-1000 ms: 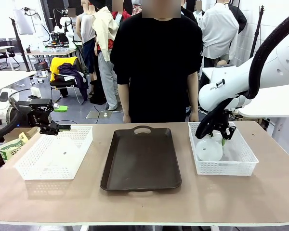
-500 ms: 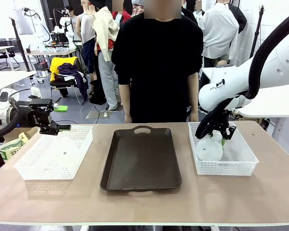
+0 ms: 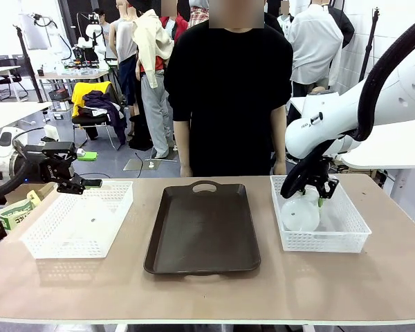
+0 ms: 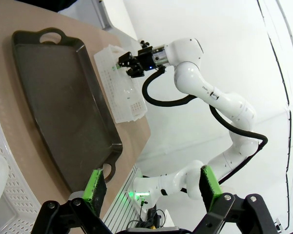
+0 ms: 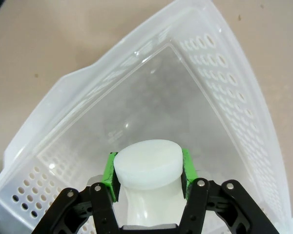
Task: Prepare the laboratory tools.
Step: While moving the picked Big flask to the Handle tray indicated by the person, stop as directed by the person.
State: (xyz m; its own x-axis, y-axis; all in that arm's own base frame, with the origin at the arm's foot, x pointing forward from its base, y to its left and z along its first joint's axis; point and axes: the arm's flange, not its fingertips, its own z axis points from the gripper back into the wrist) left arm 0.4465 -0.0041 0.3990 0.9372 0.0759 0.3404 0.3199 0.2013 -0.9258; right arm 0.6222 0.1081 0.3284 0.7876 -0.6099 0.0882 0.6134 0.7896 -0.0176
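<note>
Right hand (image 3: 319, 196) closed on the neck of a conical flask (image 3: 300, 214), its green pads (image 5: 111, 173) pressed against opposite sides just below the flask's flat round top (image 5: 147, 167). The flask lies on its side inside the right-hand white mesh basket (image 3: 323, 242), long axis roughly level, narrow neck pointing to the back and wide round base facing the front camera, towards the near-left part of the basket. Its body is frosted, translucent white; the right wrist view looks down onto the neck and the top. Left hand (image 3: 84, 183) open, pads (image 4: 94, 187) well apart with nothing between them, held at the far-left corner of the left-hand mesh basket (image 3: 69, 245). A dark brown tray (image 3: 202, 232) lies on the bench (image 3: 332, 287) between the two baskets.
</note>
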